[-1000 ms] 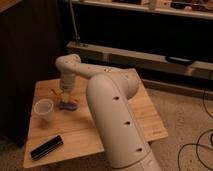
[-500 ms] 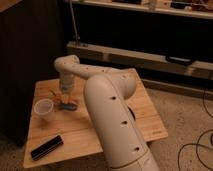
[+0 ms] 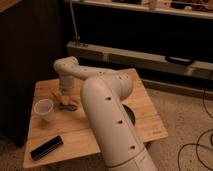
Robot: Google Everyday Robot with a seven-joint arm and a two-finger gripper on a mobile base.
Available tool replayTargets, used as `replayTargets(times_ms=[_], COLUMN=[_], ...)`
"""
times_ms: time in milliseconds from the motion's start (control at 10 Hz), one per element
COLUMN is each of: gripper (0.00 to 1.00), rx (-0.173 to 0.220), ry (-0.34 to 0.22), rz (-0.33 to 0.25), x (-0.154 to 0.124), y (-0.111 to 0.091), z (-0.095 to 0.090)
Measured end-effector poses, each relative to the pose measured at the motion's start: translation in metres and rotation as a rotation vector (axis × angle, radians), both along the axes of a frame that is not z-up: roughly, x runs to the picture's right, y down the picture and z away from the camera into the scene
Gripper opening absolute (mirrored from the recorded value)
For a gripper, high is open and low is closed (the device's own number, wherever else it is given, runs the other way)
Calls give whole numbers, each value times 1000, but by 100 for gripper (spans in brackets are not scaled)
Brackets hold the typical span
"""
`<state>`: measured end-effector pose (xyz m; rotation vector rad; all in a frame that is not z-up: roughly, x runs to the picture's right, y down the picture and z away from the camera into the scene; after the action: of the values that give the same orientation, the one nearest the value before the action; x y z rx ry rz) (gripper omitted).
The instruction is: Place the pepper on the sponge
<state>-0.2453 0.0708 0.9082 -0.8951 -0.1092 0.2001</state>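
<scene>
pepper shows as a thin orange sliver toward the rear left of the desk, slanting down to the light-blue sponge. its lower end looks to meet the sponge's edge. the pincer hangs to the right of the pepper's upper end, at the tip of the pale arm that bends in from the foreground. whether the pincer is clenched on the pepper or has released it, i cannot tell; the wrist hides that spot.

by my reading the task is at or close to the setting-down, since the pepper is at the sponge and not elsewhere on the desk. the view does not settle whether the pepper lies wholly on the sponge, leans half on it with the rest on the wood, or hangs in the pincer just above. so either the placing is done and only a retreat is left, or a last small lowering and letting-go remains.

for room, a translucent cup stands just beside the sponge on its left, near enough for a sideways sweep to knock it. a black bar lies well apart by the front-left edge. the desk's left edge is near the cup. straight up from the sponge looks open.
</scene>
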Motion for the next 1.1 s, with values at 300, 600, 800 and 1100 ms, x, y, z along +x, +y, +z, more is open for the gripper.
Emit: replayTargets(times_ms=[300, 600, 800, 1100], gripper=[33, 46, 46, 46], rx=[-1, 5, 8, 4], ry=[14, 16, 16, 18], rz=[-4, -8, -15, -33], x=[3, 2, 1, -2], y=[0, -2, -3, -2], z=[3, 2, 1, 0])
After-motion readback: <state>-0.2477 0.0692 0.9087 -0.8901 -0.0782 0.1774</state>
